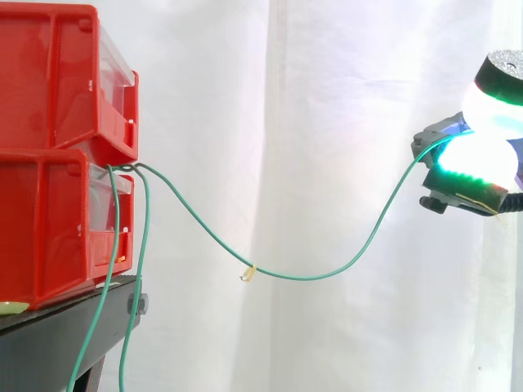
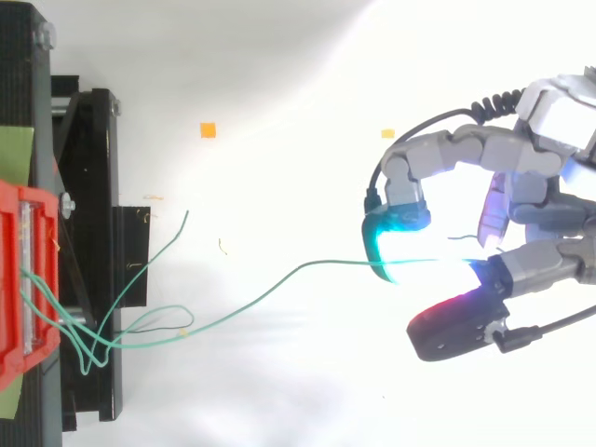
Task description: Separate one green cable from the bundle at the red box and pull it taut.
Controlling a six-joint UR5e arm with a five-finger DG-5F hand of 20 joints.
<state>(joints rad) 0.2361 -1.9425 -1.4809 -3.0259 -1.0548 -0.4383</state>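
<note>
Green cable (image 1: 286,277) runs from the red box (image 1: 49,220) to the hand (image 2: 549,219), fingers (image 2: 410,182) pinched on it and held well away from the bundle (image 1: 110,269) to single it out; it sags mid-span, so not yet taut.

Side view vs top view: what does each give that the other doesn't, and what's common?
Side view: two red bins stacked on the black stand. The held green cable sags in a deep curve and carries a small pale tag. The other cables hang down past the stand.
Top view: fingers curled round the cable, orange markers on the white surface, and a loose cable end.
Both: one cable runs from the bins to the hand, not yet taut.
</note>
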